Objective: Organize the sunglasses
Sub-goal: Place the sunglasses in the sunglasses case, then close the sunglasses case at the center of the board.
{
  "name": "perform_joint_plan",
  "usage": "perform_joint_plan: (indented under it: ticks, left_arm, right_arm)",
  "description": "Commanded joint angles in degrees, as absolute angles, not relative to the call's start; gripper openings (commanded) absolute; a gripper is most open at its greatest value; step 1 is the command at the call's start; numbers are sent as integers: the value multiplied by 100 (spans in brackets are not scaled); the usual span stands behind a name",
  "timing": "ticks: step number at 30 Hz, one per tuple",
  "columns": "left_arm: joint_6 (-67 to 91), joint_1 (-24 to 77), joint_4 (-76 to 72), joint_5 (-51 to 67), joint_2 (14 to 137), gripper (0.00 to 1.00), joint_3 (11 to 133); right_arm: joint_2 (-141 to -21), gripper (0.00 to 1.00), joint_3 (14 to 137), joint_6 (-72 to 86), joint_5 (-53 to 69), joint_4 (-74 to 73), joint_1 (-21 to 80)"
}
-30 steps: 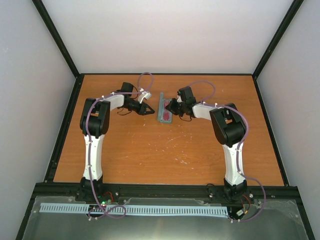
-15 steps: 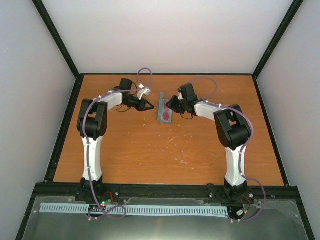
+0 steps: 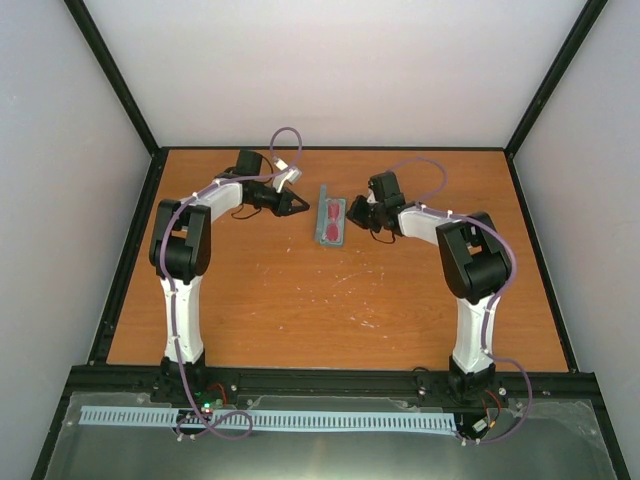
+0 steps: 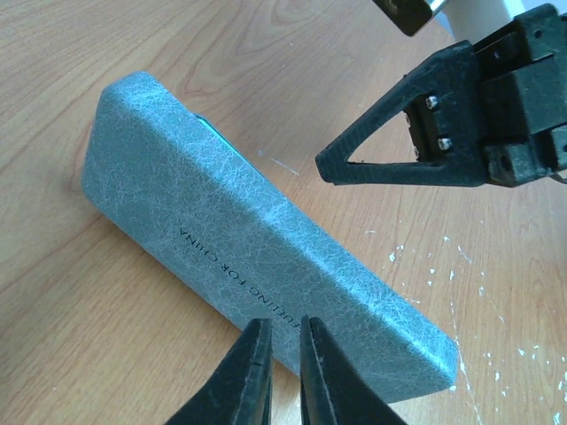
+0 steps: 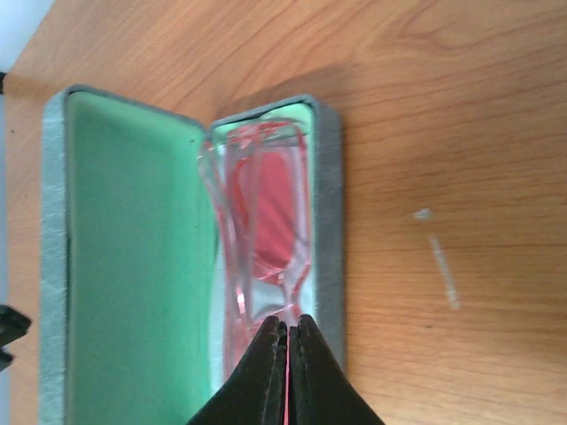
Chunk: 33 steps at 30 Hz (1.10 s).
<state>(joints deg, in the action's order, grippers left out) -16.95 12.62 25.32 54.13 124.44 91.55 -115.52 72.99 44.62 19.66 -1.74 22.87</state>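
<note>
Resting in open case (image 5: 62,266), sunglasses (image 5: 261,221); right gripper (image 5: 288,332) closed, left gripper (image 4: 285,332) nearly closed.

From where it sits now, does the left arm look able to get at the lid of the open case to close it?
Probably yes. The left hand, fingers nearly together, sits just outside the raised lid of the case, with nothing between them. The right hand is on the opposite side, just beside the case.

text: "FUELING FOR CHINA" | on: grey-blue case (image 4: 266,274), outer shell | view: left wrist | other readable text: none
</note>
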Motion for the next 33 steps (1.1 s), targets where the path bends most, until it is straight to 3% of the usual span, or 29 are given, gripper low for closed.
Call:
perform_joint_plan:
  ticks: [1, 33]
  left_arm:
    - [-1595, 1316, 2415, 5570, 12528, 14, 9256]
    - [-1615, 2149, 2741, 5323, 13694, 11, 10024]
  right_arm:
    - [-11685, 3, 7217, 4316, 1745, -140, 2210]
    - [-12284, 3, 6878, 4415, 2378, 580, 2505]
